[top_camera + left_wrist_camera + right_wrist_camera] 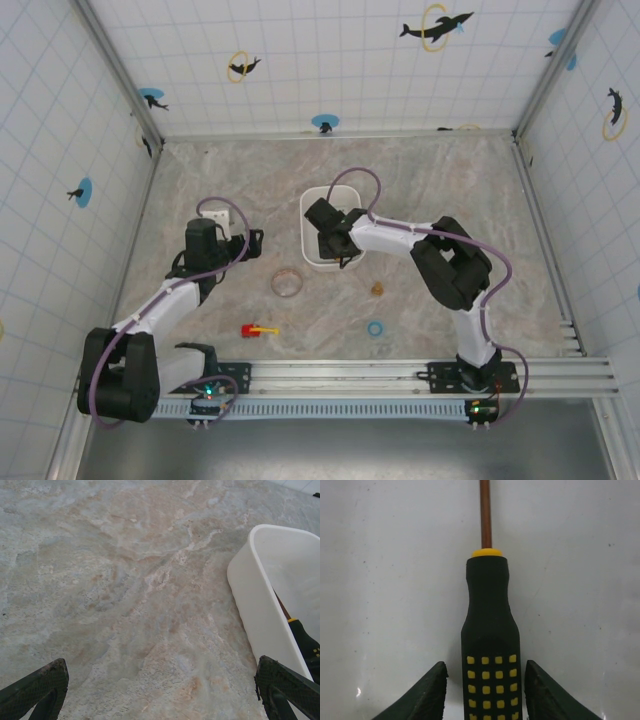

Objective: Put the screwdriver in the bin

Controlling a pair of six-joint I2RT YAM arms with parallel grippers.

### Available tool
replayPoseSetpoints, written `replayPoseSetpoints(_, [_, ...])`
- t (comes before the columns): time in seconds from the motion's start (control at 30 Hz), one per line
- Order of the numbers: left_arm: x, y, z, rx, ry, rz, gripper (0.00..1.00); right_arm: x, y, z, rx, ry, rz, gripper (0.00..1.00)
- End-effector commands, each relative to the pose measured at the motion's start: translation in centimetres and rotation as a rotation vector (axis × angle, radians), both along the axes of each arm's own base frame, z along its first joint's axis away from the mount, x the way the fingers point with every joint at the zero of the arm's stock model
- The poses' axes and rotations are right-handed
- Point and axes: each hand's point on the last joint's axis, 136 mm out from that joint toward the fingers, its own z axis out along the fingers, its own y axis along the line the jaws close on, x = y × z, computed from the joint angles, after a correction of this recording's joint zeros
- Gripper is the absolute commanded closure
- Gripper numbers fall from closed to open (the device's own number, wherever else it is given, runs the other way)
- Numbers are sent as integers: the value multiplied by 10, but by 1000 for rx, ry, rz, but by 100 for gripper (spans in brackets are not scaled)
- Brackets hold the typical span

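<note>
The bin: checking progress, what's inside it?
The screwdriver is inside, handle between the fingers of the right gripper. From above, that gripper covers much of the bin floor.

Screwdriver point(489, 630), black handle with yellow squares, inside white bin point(254, 607)
</note>
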Motion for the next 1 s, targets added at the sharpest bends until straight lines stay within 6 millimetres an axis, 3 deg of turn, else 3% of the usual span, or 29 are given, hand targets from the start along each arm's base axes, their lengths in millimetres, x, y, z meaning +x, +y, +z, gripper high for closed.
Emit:
replayPoseSetpoints(0.0, [-5,-1,-4,25,6,-15,2,2,8,12,11,-15,17,49])
replayPoseSetpoints(0.1, [-3,1,1,37,-6,-11,2,3,10,25,12,-30,55,44])
replayPoseSetpoints(0.2, [2,7,12,70,-40,15,2,4,9,50,-7,-72,121,37])
replayPoseSetpoints(0.4, [11,29,60,127,-220,123,2,10,-12,121,-139,-231,316,34])
replayPoseSetpoints(0.5, [11,36,85,177,-339,139,3,18,-38,158,-218,-375,347,34])
replayPoseSetpoints(0.67, [7,60,106,274,-480,246,2,41,-115,191,-230,-594,250,33])
replayPoseSetpoints(0.77, [8,67,105,356,-526,260,3,51,-168,194,-154,-692,138,32])
replayPoseSetpoints(0.87, [8,70,94,439,-575,249,3,53,-228,185,-154,-789,-23,23])
replayPoseSetpoints(0.97, [9,73,81,454,-593,246,3,48,-279,167,-129,-803,-165,22])
